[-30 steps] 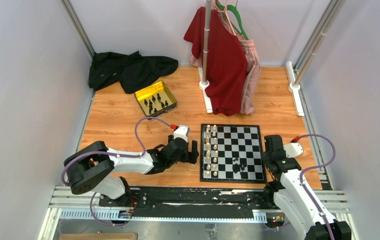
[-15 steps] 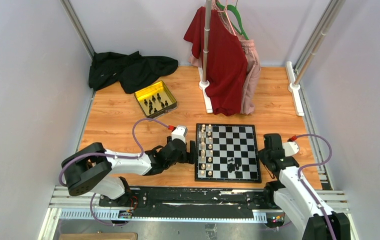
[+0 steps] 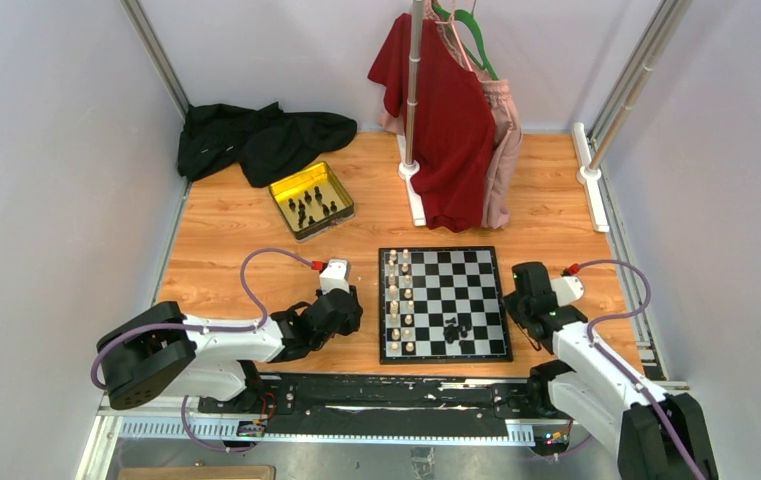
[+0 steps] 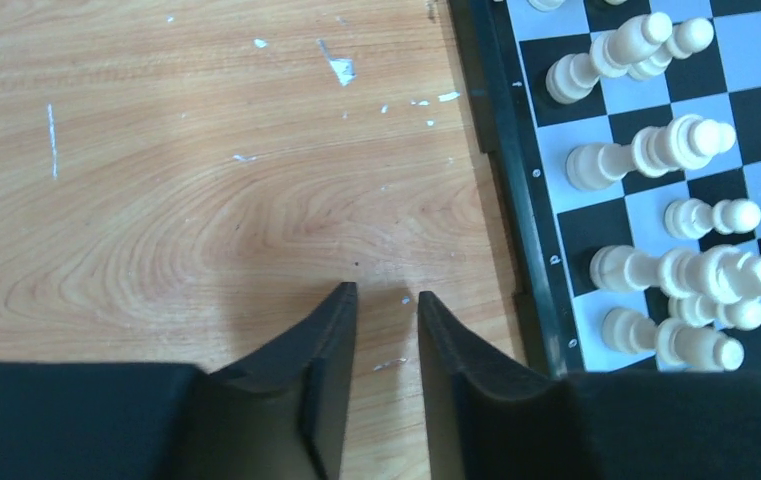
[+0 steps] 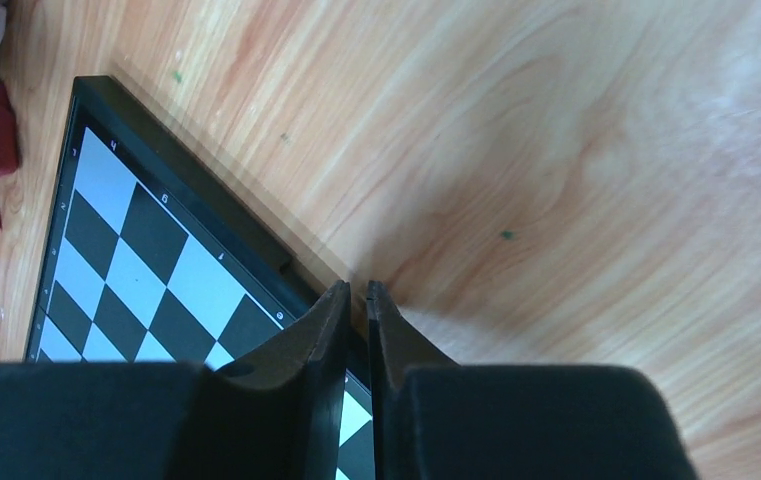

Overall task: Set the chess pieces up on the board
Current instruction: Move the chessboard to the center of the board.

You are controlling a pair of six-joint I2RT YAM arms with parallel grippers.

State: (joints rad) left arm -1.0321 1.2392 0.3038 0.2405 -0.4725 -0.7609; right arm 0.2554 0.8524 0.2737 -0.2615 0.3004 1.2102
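black pieces (image 3: 456, 328) on the board (image 3: 471, 285) just a tiny clump tbh, ones in the tray (image 3: 286, 188) mere specks, lowest cream pieces (image 4: 671, 340) clear of the left gripper (image 4: 386, 292)

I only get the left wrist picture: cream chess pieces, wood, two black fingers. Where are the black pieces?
Observer: Several black pieces lie in a yellow-gold tray, far left on the table.
Operator: None on the board?
Observer: A small black cluster sits toward the board's near right corner.
Operator: And the other arm?
Observer: The right fingers, nearly together, rest at the board's right edge; whether they grip it is unclear.
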